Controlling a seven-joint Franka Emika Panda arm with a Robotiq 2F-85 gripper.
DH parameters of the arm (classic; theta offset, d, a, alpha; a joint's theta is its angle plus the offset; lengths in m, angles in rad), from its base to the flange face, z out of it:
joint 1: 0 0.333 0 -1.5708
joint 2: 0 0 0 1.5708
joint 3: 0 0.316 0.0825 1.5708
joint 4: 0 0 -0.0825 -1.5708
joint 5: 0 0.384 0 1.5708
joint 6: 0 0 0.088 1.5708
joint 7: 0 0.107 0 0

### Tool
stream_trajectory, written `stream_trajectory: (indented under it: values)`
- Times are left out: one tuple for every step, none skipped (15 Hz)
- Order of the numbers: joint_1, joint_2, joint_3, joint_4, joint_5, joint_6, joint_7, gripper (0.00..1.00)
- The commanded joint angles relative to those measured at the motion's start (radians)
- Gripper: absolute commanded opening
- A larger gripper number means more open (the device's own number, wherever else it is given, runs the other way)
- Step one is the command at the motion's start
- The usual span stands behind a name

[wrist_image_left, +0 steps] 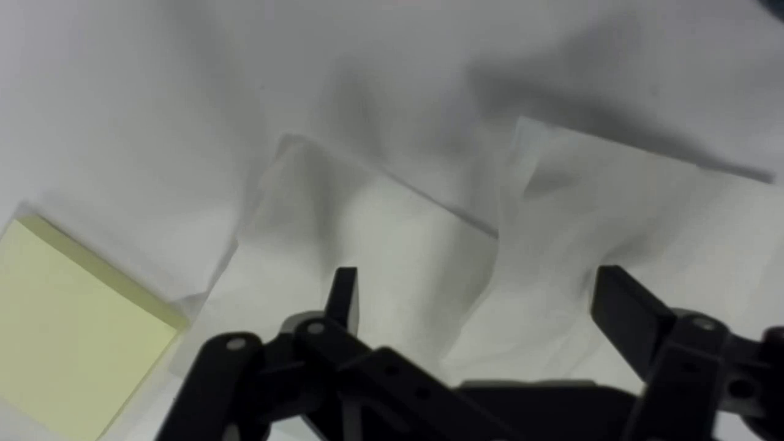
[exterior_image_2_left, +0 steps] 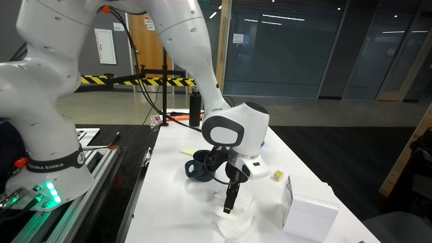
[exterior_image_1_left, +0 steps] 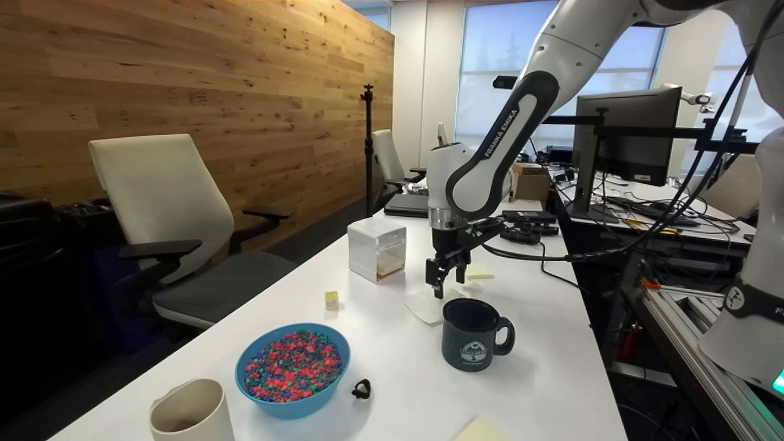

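While your pincer [wrist_image_left: 478,288] stands spread & empty over the white paper napkin [wrist_image_left: 398,239] near the camp mug [exterior_image_1_left: 467,340], expect it light, limp, prob. tear-prone; best hold: raised edge [wrist_image_left: 637,160] facing mug.

Daylight glows in the window [exterior_image_1_left: 490,49] beyond the bright table [exterior_image_1_left: 404,355]; the wrist view is dimmer and slightly blurred, with soft shadows across the table.

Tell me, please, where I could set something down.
Bare: the patch between mug, black item, blue bowl and yellow block; also the strip from mug handle to the robot-side table edge. Crowded: around the open claw, with white tissue beneath and yellow notepad near.
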Motion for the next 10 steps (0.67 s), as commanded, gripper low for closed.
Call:
stream_trajectory:
  values:
    - [0.005,0.041,-0.008,0.036,0.02,0.015,0.001,0.73]
    - [0.007,0.047,-0.011,0.041,0.018,0.017,0.004,0.69]
    - [0.007,0.054,-0.011,0.047,0.019,0.018,0.004,0.61]
    - [0.008,0.057,-0.014,0.051,0.017,0.017,0.006,0.54]
    - [0.009,0.06,-0.016,0.055,0.016,0.017,0.007,0.45]
    - [0.011,0.06,-0.018,0.057,0.015,0.016,0.009,0.39]
    - [0.011,0.063,-0.019,0.061,0.015,0.016,0.009,0.33]
    - [0.011,0.064,-0.02,0.065,0.014,0.016,0.009,0.25]
    - [0.012,0.065,-0.021,0.068,0.014,0.016,0.01,0.19]
    - [0.012,0.066,-0.022,0.071,0.013,0.018,0.01,0.11]
